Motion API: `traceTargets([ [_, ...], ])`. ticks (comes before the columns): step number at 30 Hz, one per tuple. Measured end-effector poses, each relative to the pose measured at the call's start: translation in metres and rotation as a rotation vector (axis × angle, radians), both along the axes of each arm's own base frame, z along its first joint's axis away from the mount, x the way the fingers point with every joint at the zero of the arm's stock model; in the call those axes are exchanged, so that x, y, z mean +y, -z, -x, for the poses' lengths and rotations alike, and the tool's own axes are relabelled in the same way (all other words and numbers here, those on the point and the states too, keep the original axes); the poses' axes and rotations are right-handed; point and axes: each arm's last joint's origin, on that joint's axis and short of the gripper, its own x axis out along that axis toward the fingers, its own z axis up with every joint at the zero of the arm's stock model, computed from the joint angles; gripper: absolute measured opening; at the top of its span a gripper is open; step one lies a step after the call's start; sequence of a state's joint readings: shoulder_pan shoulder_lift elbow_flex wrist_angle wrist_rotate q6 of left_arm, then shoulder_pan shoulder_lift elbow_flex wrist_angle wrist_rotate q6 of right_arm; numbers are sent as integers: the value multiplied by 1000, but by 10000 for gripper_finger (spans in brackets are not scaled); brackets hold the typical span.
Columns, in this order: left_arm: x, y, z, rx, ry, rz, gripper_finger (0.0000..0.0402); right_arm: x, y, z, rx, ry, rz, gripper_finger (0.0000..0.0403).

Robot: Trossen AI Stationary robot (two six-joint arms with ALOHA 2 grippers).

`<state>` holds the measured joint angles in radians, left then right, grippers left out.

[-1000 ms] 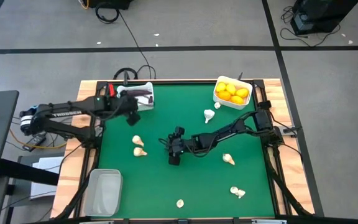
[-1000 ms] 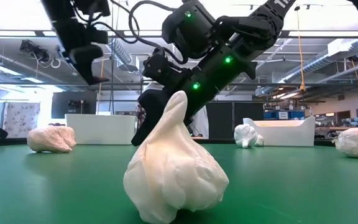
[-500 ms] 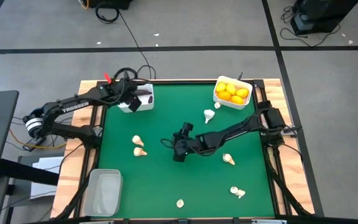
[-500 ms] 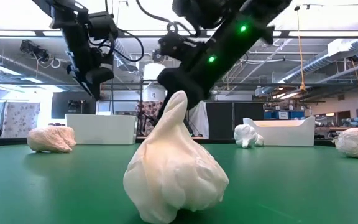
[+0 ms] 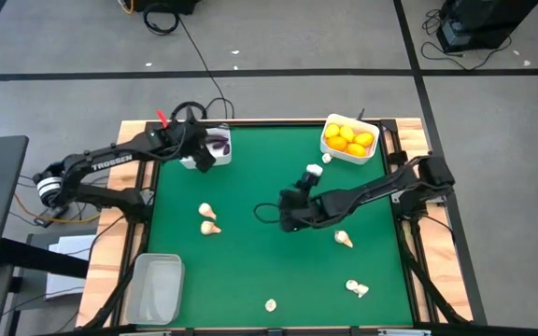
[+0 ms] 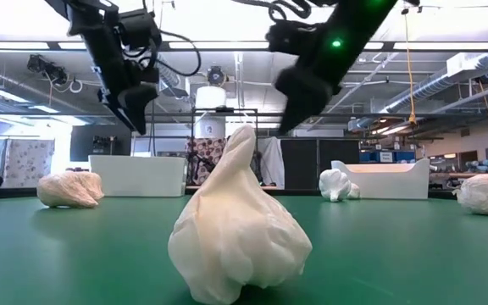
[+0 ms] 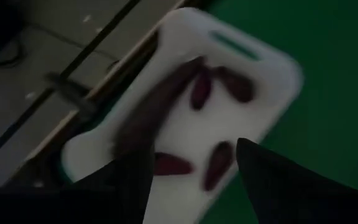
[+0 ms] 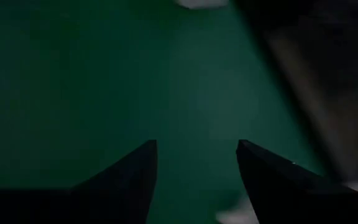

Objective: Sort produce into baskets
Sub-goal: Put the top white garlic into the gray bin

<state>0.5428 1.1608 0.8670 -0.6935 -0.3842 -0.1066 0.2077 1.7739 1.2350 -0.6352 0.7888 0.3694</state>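
Right now the left gripper (image 5: 203, 157) hangs over the white basket (image 5: 220, 156) at the far left corner, fingers apart, nothing between them. Left wrist view shows eggplants (image 7: 219, 163) lying inside that basket, so this reads as a drop-off.

Right gripper (image 5: 290, 211) is mid-table over bare green mat (image 5: 250, 271), fingers spread, empty. Lemon basket (image 5: 328, 146) at the far right corner is full of lemons (image 5: 348, 138).

What's left loose is garlic: a pair (image 5: 208, 219) on the left, one bulb (image 5: 344, 239) just beside the right gripper, others near the front edge. Clear basket (image 5: 142, 301) at the near left corner holds nothing I can see.

Next move, my guess: right arm drops onto the nearest bulb, then only a short carry.
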Motion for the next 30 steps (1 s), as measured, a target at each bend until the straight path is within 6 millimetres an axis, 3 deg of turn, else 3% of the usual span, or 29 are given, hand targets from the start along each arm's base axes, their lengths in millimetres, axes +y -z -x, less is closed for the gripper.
traceTargets([
  [4,-19,11,-14,-58,85,-4,233,-14,-6,20,108,97,79,232],
  [8,-42,30,-26,-135,184,-8,233,-44,-11,32,194,185,23,232],
  [12,-68,43,-35,-236,285,7,233,-81,-12,40,213,228,-109,232],
  [16,-96,43,-43,-285,433,-6,233,-123,-10,53,194,298,-285,234],
  [20,-121,39,-48,-327,551,-36,233,-152,-5,62,177,277,-381,250],
  [27,-134,36,-51,-357,606,-64,233,-163,12,67,126,163,-588,304],
  [30,-133,38,-52,-332,584,-108,233,-163,19,69,130,154,-565,317],
])
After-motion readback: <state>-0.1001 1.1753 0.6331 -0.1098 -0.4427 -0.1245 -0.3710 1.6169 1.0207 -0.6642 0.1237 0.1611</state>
